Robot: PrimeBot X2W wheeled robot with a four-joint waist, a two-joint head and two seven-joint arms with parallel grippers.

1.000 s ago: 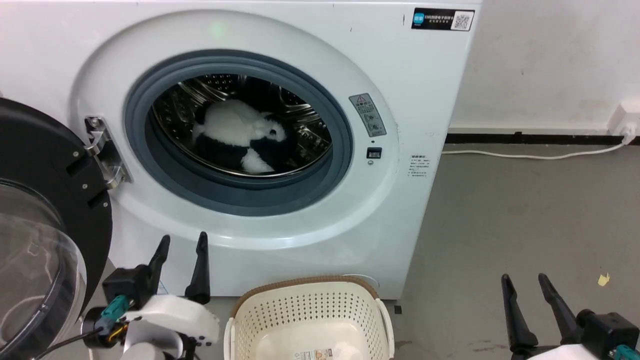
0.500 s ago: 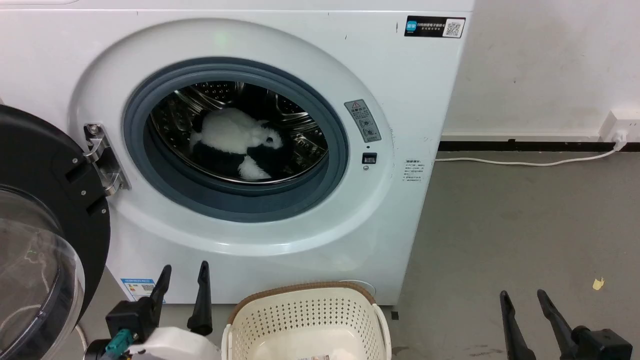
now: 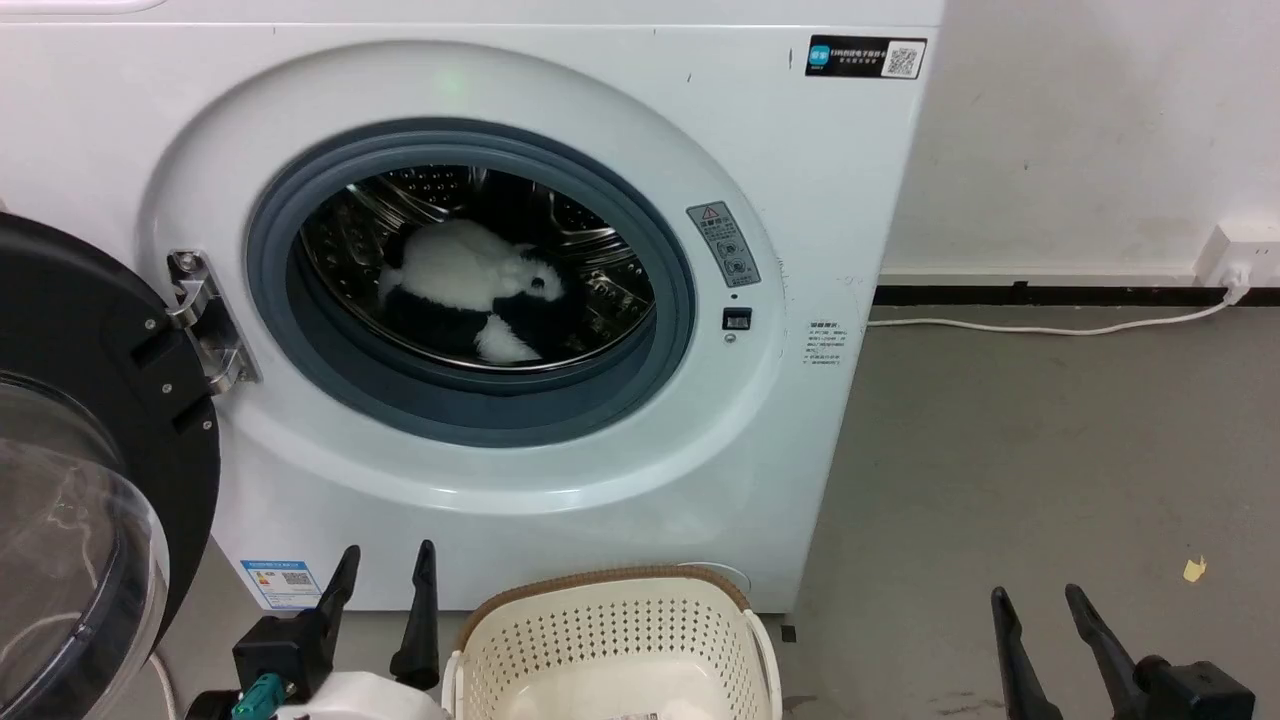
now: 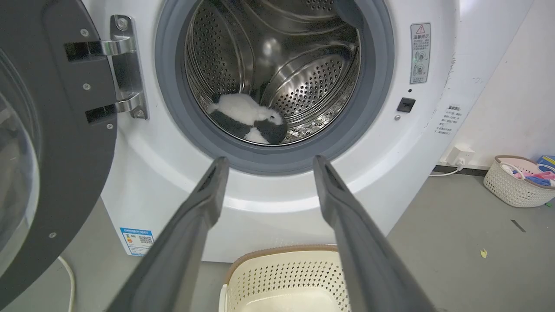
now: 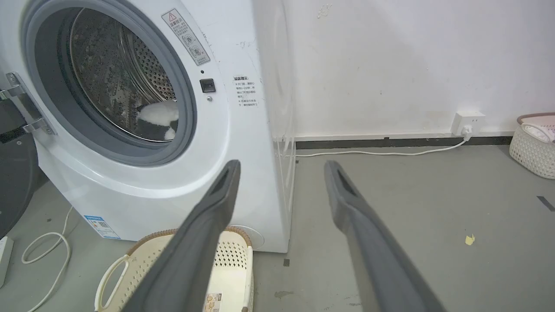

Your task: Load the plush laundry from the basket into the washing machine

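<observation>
Plush laundry (image 3: 470, 280): lies unmoved deep inside the washing machine (image 3: 600, 480), leaves the basket (image 3: 620, 620) bare, lets left gripper (image 3: 388, 548) and right gripper (image 3: 1035, 592), both wide and empty, sink back since a second ago, suggests loading done.

camera shifted, whole picture slid toward 7 o'clock; left gripper (image 3: 389, 548) dropped toward 5 o'clock; right gripper (image 3: 1035, 591) dropped toward 6 o'clock

1. The basket (image 3: 610, 620) runs off the bottom edge.
2. The door (image 3: 90, 330) is cut at the left edge.
3. From the right wrist, the gasket (image 5: 186, 108) hides much of the plush laundry (image 5: 158, 113).
4. The label (image 3: 826, 343) print is too small to read.
</observation>
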